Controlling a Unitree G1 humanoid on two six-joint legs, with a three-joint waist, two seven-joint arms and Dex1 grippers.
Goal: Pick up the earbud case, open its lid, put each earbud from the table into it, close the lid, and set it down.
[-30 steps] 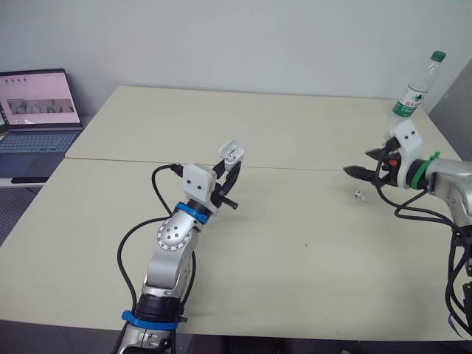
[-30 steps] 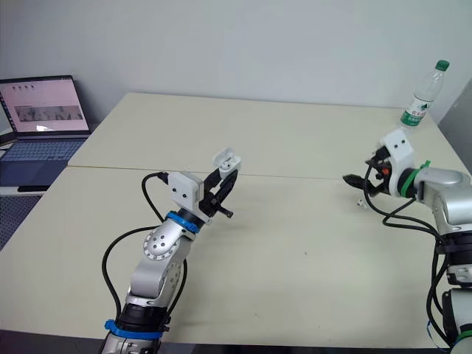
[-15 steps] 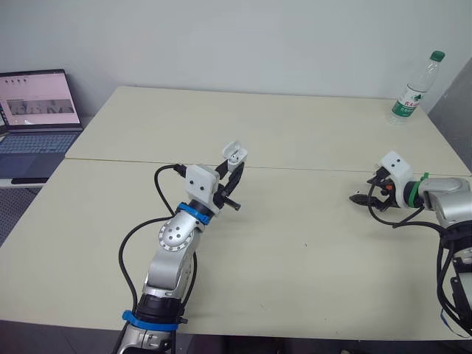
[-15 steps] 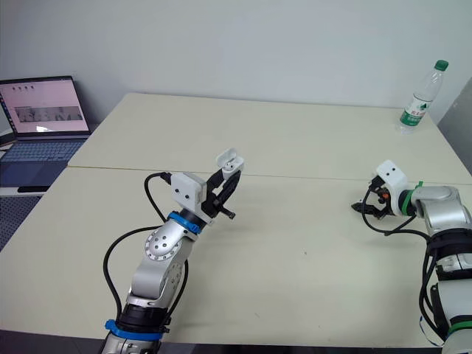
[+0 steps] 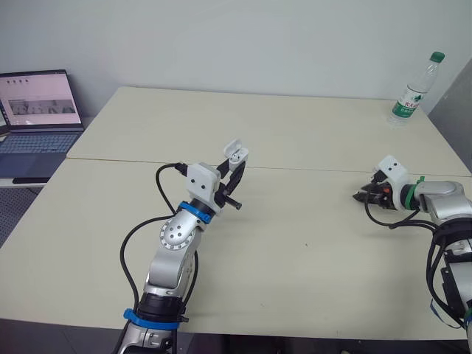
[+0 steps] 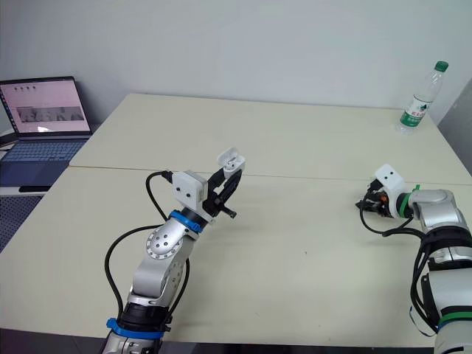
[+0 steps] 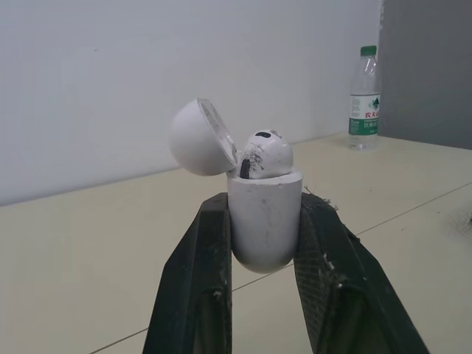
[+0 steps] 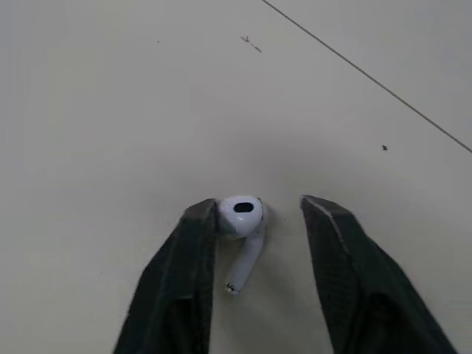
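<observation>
— So, how is the left tool (image 5: 233,168) seen?
— It is clamped on the earbud case (image 7: 264,221), which is held upright above the worktop (image 5: 295,243). The lid (image 7: 195,138) is swung open, and a seated earbud (image 7: 265,153) is seen in the case.
— And the right tool (image 8: 259,205)?
— Its fingers (image 8: 184,273) are held apart and lowered to the worktop, at about 3 o'clock from the case and well apart from it. The loose earbud (image 8: 242,214) is lying between them. Its head is touched by one finger, and a gap is left to the other.
— Anything further out?
— A bottle (image 5: 413,92) is stood at 1 o'clock near the far corner, and a laptop (image 5: 37,110) is seen at 10 o'clock, beside the worktop.
</observation>
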